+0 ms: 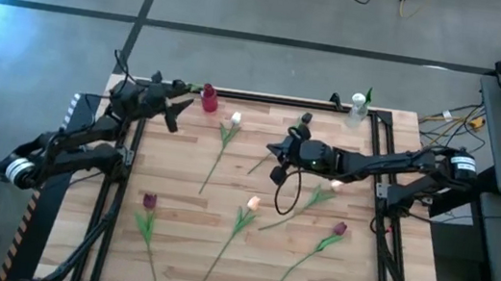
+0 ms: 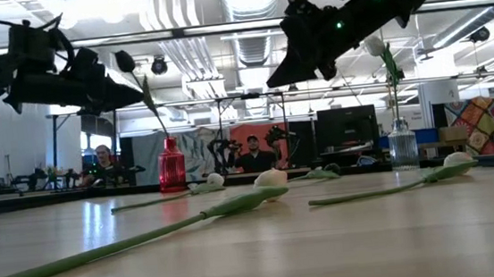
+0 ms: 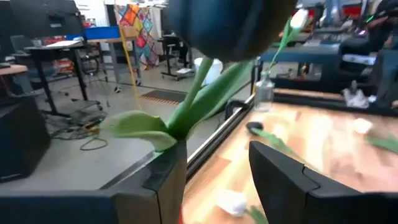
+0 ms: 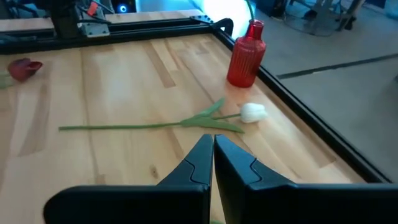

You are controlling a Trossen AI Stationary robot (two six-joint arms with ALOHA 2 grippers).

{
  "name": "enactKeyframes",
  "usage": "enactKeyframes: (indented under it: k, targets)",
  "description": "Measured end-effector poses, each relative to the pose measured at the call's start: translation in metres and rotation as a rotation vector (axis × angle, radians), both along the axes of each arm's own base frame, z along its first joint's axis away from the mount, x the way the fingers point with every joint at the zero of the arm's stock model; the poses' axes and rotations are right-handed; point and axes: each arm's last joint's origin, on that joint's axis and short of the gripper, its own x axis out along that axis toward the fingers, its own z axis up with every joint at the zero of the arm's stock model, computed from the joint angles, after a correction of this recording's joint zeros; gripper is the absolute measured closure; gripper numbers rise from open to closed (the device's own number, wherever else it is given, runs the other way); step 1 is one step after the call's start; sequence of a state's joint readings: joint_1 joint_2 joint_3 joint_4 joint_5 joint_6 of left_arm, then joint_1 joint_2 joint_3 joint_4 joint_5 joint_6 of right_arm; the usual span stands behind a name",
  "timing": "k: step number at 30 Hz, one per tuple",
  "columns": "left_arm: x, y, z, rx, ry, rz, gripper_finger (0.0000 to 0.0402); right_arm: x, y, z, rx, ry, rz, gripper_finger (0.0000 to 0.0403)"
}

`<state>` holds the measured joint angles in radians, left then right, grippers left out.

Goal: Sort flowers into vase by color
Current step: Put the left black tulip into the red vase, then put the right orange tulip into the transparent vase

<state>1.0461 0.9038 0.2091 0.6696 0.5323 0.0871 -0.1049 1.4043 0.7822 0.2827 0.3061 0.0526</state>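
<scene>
1 overhead, 1 table-level and 1 wrist camera all share the red vase corner.

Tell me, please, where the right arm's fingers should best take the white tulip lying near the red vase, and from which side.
Probably the thin stem just below the leaves, coming straight down from above. The white tulip lies flat on the table beside the red vase but apart from it, its stem bare and free of other flowers, so the fingers could straddle it crosswise. The head looks soft.
</scene>
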Motion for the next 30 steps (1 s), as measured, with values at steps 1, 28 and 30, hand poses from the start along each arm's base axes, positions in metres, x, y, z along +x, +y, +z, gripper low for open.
enactKeyframes:
  k: [1, 28, 30]
  targets:
    - [0.001, -0.002, -0.001, -0.007, -0.006, -0.009, 0.0244, -0.002, 0.000, 0.003, 0.014, -0.009, -0.007, 0.0394]
    - [0.019, -0.053, -0.046, -0.149, -0.029, -0.244, 0.0381, -0.051, 0.006, -0.015, 0.440, 0.245, -0.436, 0.0394]
    - [0.021, -0.055, -0.048, -0.155, -0.015, -0.241, 0.0393, -0.053, 0.007, -0.017, 0.466, 0.268, -0.444, 0.0394]
